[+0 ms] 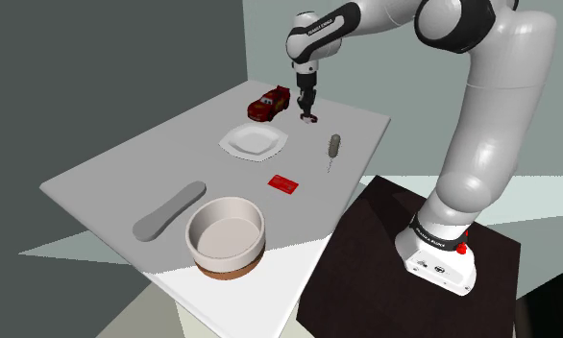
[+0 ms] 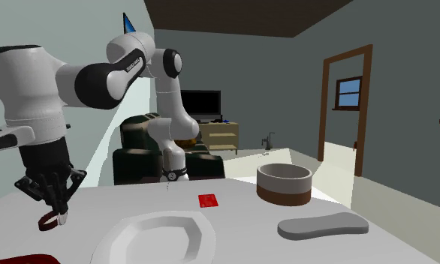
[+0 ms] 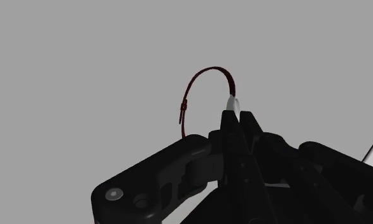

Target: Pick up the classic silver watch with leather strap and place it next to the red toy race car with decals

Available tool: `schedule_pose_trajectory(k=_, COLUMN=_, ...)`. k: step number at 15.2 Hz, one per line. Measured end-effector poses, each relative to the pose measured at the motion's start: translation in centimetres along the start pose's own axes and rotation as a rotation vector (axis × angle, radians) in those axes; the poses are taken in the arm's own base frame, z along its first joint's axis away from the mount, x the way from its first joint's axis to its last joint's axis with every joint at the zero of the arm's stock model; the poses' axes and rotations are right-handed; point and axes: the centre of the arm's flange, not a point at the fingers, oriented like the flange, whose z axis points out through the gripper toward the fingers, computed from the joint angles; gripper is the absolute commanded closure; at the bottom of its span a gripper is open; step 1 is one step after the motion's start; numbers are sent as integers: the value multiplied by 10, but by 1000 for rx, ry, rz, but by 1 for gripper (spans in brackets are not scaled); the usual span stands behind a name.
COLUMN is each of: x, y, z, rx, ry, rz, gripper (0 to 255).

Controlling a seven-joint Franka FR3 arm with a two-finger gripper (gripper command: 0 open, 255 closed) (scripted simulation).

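Closed on the watch, the gripper hangs upper centre in the shoulder view, the red toy car just to its left.

Finishes seen on the table and on the arm

The watch is drawn with a thin, dull dark-red strap and a pale silvery case; no grain can be made out. The gripper is rendered matt black, the arm smooth white with a soft sheen. A glossy red coat is given to the toy car, a smooth white surface to the plate, a matt pale grey to the table.
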Motion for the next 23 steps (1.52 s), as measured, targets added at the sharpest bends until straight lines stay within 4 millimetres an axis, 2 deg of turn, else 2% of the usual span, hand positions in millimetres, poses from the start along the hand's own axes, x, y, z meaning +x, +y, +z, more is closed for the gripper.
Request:
schedule_pose_trajectory(k=7, x=0, y=-1, z=6, rx=0, ry=0, rz=0, gripper=255)
schedule_pose_trajectory(k=8, x=0, y=-1, z=6, rx=0, ry=0, rz=0, gripper=0)
schedule_pose_trajectory(k=14, x=0, y=-1, z=6, rx=0, ry=0, rz=0, gripper=0)
schedule_pose_trajectory(k=19, x=1, y=-1, z=-38, rx=-1, ry=1, rz=0, gripper=0)
schedule_pose_trajectory(k=23, x=0, y=-1, z=-44, rx=0, ry=1, rz=0, gripper=0)
